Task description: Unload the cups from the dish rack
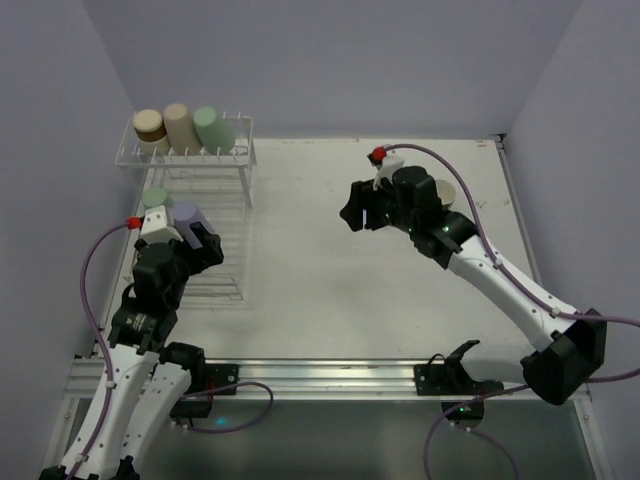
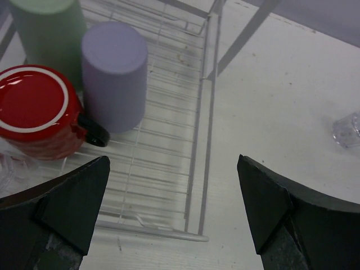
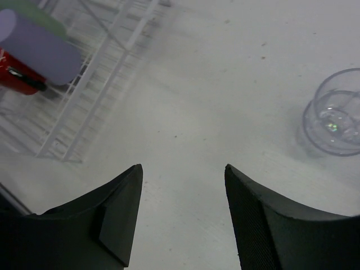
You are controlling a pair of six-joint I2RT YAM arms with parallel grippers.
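The white wire dish rack (image 1: pixel 245 170) lies at the left. Its raised far shelf holds a tan-brown cup (image 1: pixel 149 124), a beige cup (image 1: pixel 180 124) and a pale green cup (image 1: pixel 213 127). On its flat base stand upside down another pale green cup (image 2: pixel 48 31), a purple cup (image 2: pixel 114 73) and a red cup (image 2: pixel 35 109); a clear glass (image 2: pixel 10 169) shows at the edge beside the red one. My left gripper (image 2: pixel 173 166) is open and empty above the rack's near right corner (image 2: pixel 191 225). My right gripper (image 3: pixel 183 169) is open and empty over bare table.
A clear glass (image 3: pixel 336 112) stands upright on the table right of my right gripper; it also shows in the left wrist view (image 2: pixel 346 130). A beige cup (image 1: pixel 445 192) stands on the table, partly hidden behind my right arm. Walls close the table at the back and sides.
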